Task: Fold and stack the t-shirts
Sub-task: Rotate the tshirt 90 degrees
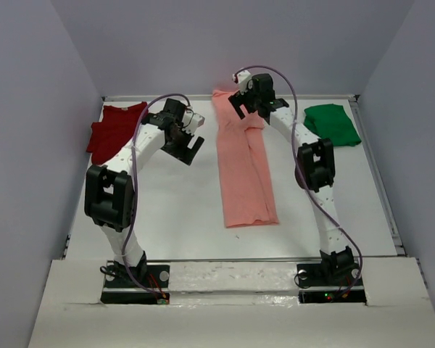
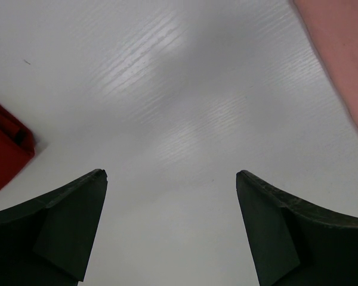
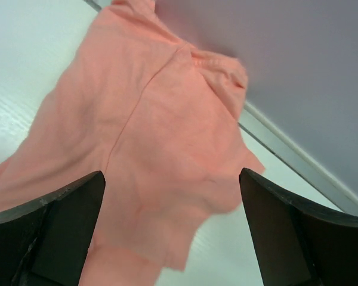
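The salmon-pink t-shirt (image 1: 243,170) lies in the middle of the table as a long narrow strip running front to back. My right gripper (image 1: 241,109) hovers open over its far end; in the right wrist view the pink cloth (image 3: 155,119) fills the space below the open right gripper (image 3: 172,174), untouched. The dark red t-shirt (image 1: 114,130) lies bunched at the back left and the bright green t-shirt (image 1: 332,123) at the back right. My left gripper (image 1: 187,148) hangs open over bare table between the red and pink shirts, with nothing in the left gripper (image 2: 170,174).
The white table (image 1: 174,210) has a raised rail (image 1: 377,174) along its right side and back. Grey walls close in on three sides. The left wrist view catches a corner of red cloth (image 2: 6,149) and the pink cloth's edge (image 2: 346,53).
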You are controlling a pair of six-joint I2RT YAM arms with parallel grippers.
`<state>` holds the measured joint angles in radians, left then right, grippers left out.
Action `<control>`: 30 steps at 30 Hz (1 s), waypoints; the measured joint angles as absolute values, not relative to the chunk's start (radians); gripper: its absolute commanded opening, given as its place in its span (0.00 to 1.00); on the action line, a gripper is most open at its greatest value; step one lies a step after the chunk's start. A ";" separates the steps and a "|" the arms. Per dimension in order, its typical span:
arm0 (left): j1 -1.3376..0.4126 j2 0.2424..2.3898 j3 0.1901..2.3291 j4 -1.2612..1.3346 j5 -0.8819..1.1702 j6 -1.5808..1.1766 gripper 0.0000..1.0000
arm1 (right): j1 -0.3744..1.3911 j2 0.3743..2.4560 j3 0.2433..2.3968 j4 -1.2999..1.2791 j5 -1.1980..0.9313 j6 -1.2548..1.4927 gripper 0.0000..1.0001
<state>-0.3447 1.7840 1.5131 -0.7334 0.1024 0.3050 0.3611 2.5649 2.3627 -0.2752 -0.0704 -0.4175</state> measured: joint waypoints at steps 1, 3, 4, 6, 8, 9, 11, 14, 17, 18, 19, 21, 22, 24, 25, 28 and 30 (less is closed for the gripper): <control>-0.345 1.774 1.513 -0.733 0.102 0.305 0.99 | 0.361 2.494 2.309 -0.290 -0.071 -0.422 1.00; -0.345 1.757 1.513 -0.731 0.105 0.305 0.99 | 0.362 2.374 2.234 -0.302 -0.066 -0.432 1.00; -0.345 1.752 1.514 -0.730 0.110 0.305 0.99 | 0.362 2.280 2.160 -0.299 -0.059 -0.441 1.00; -0.344 1.743 1.517 -0.729 0.136 0.304 0.99 | 0.362 2.101 2.006 -0.308 -0.024 -0.458 1.00; -0.344 1.736 1.522 -0.726 0.169 0.305 0.99 | 0.362 1.977 1.931 -0.314 -0.006 -0.466 1.00; -0.344 1.732 1.525 -0.725 0.199 0.305 0.99 | 0.362 1.876 1.876 -0.317 0.002 -0.468 1.00; -0.342 1.731 1.542 -0.723 0.280 0.308 0.99 | 0.361 1.710 1.755 -0.342 0.007 -0.466 1.00; -0.340 1.731 1.559 -0.702 0.396 0.313 0.99 | 0.361 1.539 1.610 -0.384 -0.008 -0.451 0.99; -0.339 1.748 1.561 -0.683 0.501 0.321 0.99 | 0.360 1.417 1.427 -0.457 -0.050 -0.438 0.98; -0.339 1.760 1.561 -0.682 0.540 0.324 0.99 | 0.359 1.400 1.385 -0.472 -0.065 -0.436 0.96; -0.339 1.780 1.552 -0.675 0.576 0.329 0.99 | 0.359 1.384 1.320 -0.514 -0.087 -0.430 0.96; -0.345 1.792 1.523 -0.659 0.604 0.334 0.99 | 0.358 1.383 1.246 -0.571 -0.110 -0.420 0.95; -0.349 1.792 1.488 -0.650 0.611 0.337 0.99 | 0.356 1.385 1.222 -0.597 -0.121 -0.417 0.95; -0.362 1.790 1.438 -0.648 0.622 0.341 0.99 | 0.355 1.388 1.172 -0.657 -0.144 -0.408 0.93; -0.374 1.789 1.405 -0.641 0.630 0.344 0.99 | 0.355 1.387 1.151 -0.675 -0.156 -0.402 0.93; -0.406 1.781 1.346 -0.641 0.639 0.352 0.99 | 0.354 1.381 1.104 -0.689 -0.185 -0.392 0.93; -0.432 1.775 1.346 -0.631 0.653 0.356 0.99 | 0.354 1.375 1.081 -0.706 -0.195 -0.389 0.92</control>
<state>-0.4316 1.7752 1.3460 -0.6312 0.6529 0.3565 0.3542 1.3754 1.0805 -0.7059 -0.1947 -0.3885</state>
